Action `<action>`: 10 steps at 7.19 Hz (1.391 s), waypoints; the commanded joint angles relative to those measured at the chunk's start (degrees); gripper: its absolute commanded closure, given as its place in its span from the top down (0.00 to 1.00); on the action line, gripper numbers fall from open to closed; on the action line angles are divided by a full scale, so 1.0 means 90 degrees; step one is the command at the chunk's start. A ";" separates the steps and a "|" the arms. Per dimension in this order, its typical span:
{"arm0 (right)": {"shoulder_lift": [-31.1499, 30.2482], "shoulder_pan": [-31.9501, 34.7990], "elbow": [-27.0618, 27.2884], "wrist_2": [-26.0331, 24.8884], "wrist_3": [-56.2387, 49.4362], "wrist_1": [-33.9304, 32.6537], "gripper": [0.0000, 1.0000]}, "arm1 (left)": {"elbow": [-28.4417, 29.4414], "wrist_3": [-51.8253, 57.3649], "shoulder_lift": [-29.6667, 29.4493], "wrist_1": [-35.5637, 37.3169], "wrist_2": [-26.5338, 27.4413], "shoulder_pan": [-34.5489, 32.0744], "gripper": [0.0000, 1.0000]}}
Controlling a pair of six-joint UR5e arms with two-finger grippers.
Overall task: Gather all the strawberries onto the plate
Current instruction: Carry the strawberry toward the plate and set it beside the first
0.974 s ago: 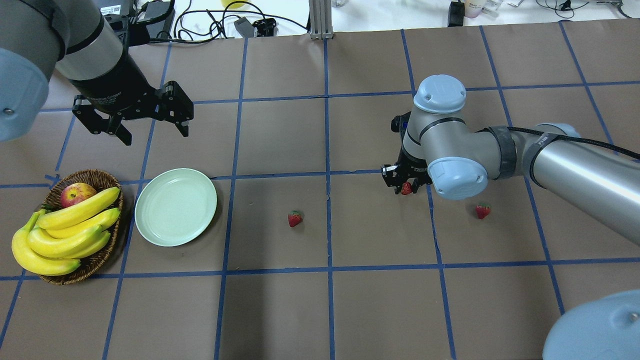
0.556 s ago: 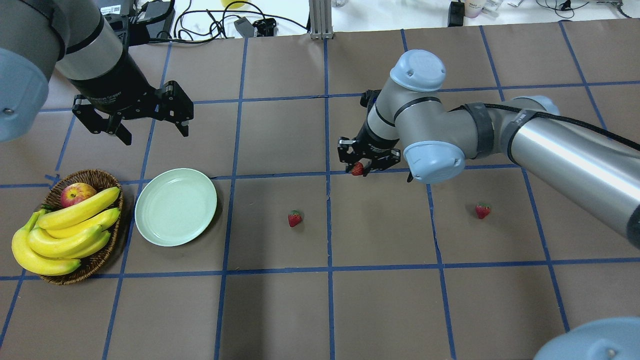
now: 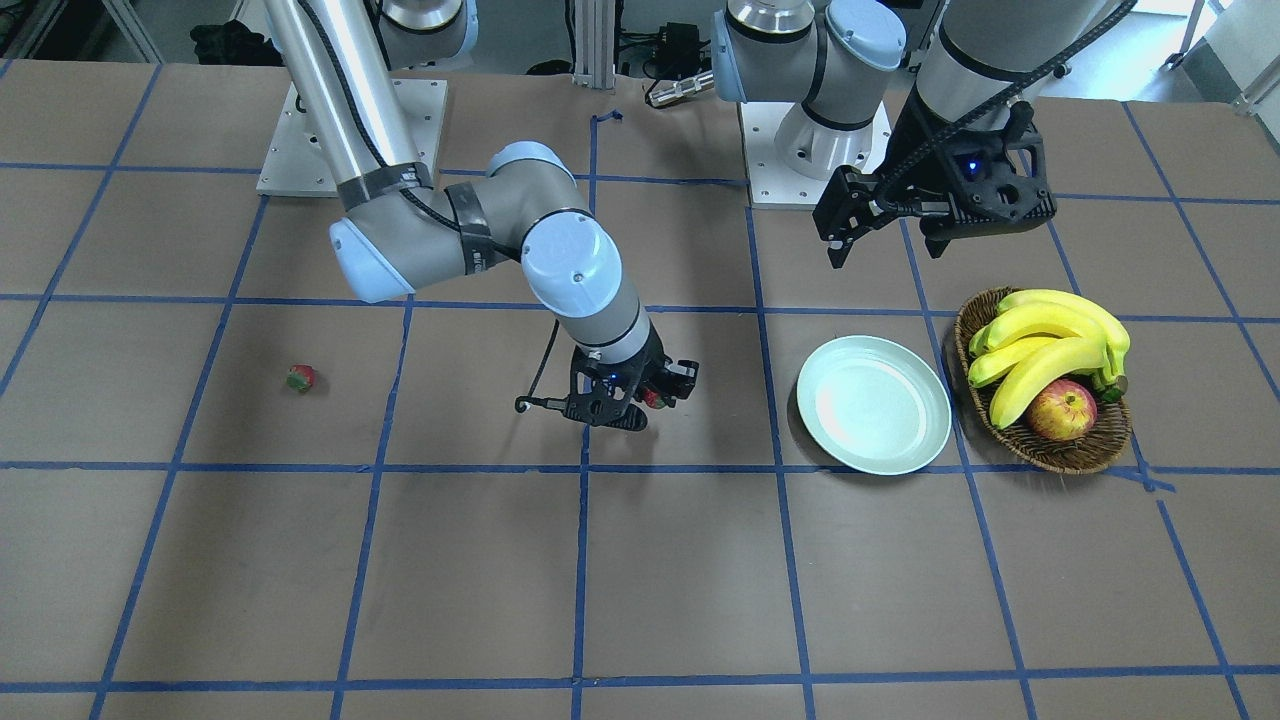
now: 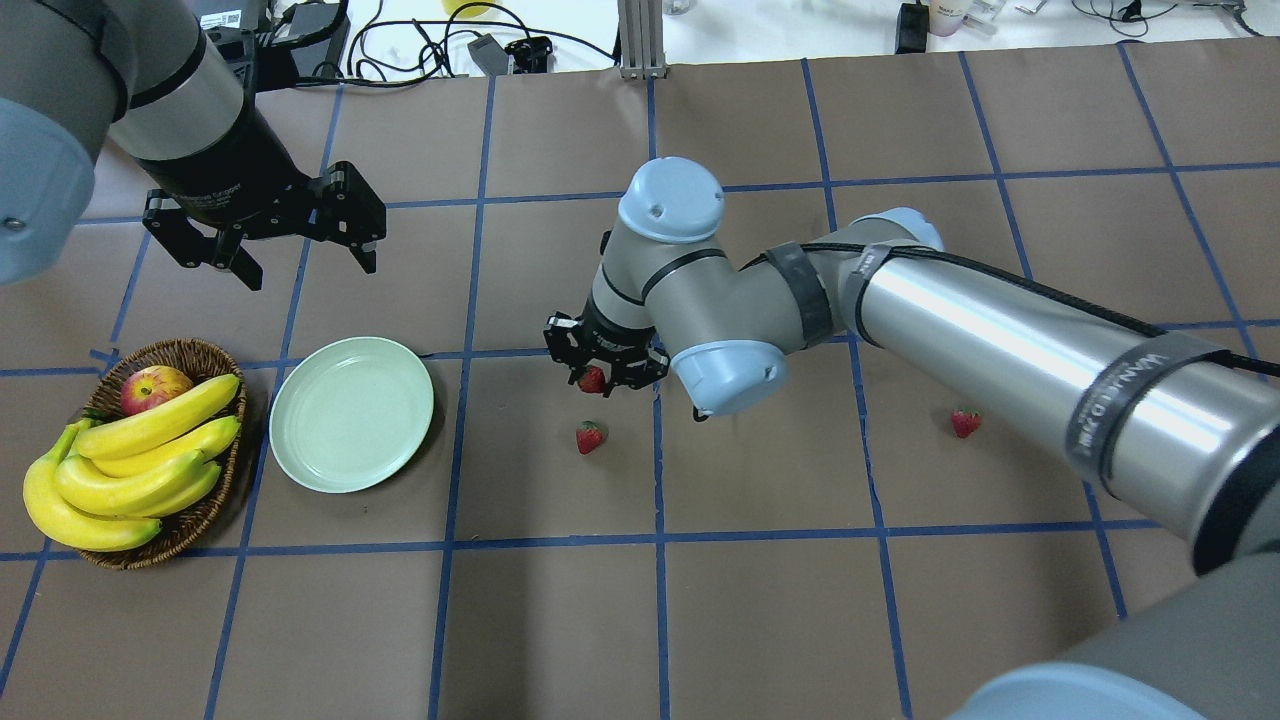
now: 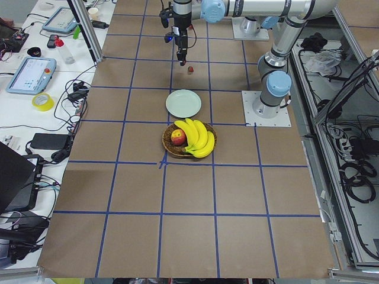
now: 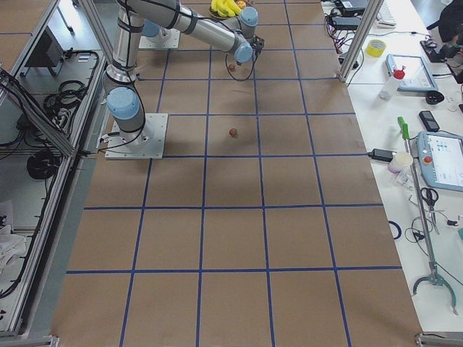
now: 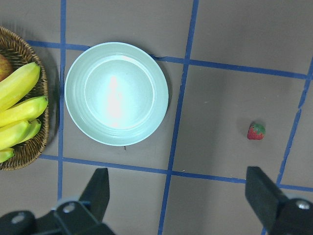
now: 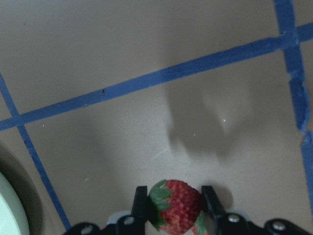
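Red strawberry (image 4: 592,379) pinched in right gripper (image 4: 603,382). Mint plate (image 4: 352,413) lies well apart, toward robot's left; left gripper (image 4: 312,268), spread wide and empty, hangs nearer it.

Looks along a table (image 6: 289,238) papered brown and gridded in blue tape. Finds a near strawberry (image 6: 233,132) lying alone inside one taped square. Left of that berry, shows the right arm (image 6: 206,30) rising from a white base plate (image 6: 148,141), then reaching far beyond the berry. Ends in the right gripper (image 6: 256,48), too small to judge open or closed. Beyond the berry, near that gripper, picks out a far strawberry (image 6: 231,66) on the paper. Farther still, glimpses bananas (image 6: 230,7) at the top edge. Right of the berry, off the table, takes in a workbench (image 6: 380,116) with a yellow tape roll (image 6: 375,47) and two tablets (image 6: 441,160).
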 commanded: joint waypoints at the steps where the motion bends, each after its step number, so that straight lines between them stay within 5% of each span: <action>1: 0.0200 0.0128 -0.0101 -0.0053 0.0136 -0.0037 0.16 | -0.0001 0.0000 0.0005 0.0000 0.0008 0.0002 1.00; 2: 0.0200 0.0128 -0.0140 -0.0150 0.0146 -0.0017 0.73 | -0.0001 0.0000 0.0005 0.0000 0.0008 0.0002 1.00; 3: 0.0113 0.0128 -0.0141 -0.0345 0.0146 0.0041 1.00 | -0.0001 0.0000 0.0005 0.0000 0.0008 0.0012 1.00; 5: -0.0151 0.0070 -0.0102 -0.0850 -0.0067 0.0080 1.00 | -0.0011 0.0000 0.0014 -0.0010 0.0008 0.0002 1.00; 6: -0.0200 -0.0143 -0.0053 -0.2024 -0.0833 0.0148 1.00 | -0.0011 0.0000 0.0014 -0.0010 -0.0002 0.0002 1.00; 8: -0.0657 -0.1039 0.0326 -0.2251 -0.2491 0.0936 1.00 | -0.0030 0.0000 -0.0015 0.0010 -0.0031 -0.0008 1.00; 10: -0.1184 -0.2073 0.0969 -0.2338 -0.3444 0.0930 1.00 | -0.0030 0.0000 0.0005 0.0010 -0.0031 -0.0018 1.00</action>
